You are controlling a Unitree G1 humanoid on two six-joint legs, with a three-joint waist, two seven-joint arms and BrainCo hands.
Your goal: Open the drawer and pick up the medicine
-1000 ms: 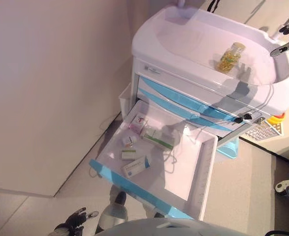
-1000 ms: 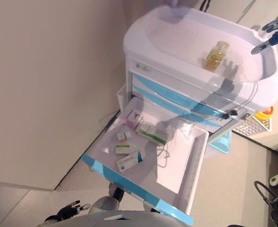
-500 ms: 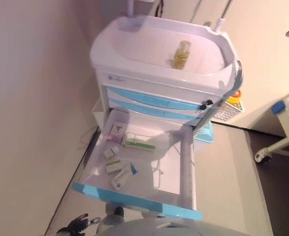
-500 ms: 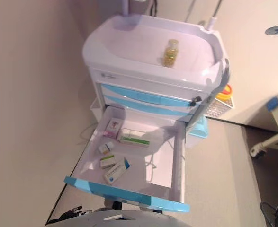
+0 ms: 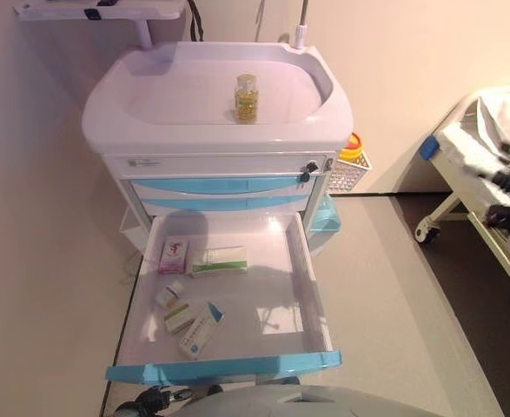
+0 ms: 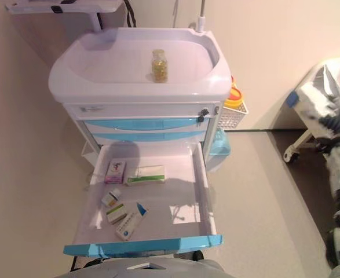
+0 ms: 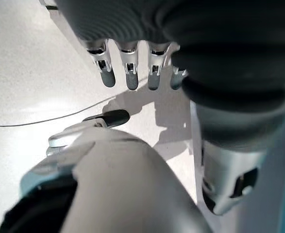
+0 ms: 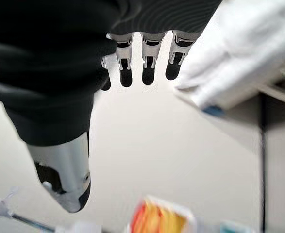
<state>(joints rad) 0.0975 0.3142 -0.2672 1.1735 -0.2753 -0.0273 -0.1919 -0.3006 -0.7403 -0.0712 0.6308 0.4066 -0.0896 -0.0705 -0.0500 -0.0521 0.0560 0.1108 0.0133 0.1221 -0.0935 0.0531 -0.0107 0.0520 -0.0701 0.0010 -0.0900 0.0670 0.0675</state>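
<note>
Standing on pale floor (image 5: 394, 287), the cart's drawer (image 5: 224, 369) gapes; both hands' fingers (image 7: 131, 73) hang relaxed, empty.

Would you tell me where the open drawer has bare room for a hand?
The drawer's half nearer the robot's right is bare. The boxes and small bottle crowd its left half. The cart top is free around the bottle.

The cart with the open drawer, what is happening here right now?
The drawer of the cart is already pulled open, with several medicine boxes and a small vial lying inside. A bottle stands on the cart's top. Neither hand holds anything: the left hand hangs low by the floor and the right hand is off to the side near a bed, both with straight fingers. No medicine from the drawer is in either hand.
</note>
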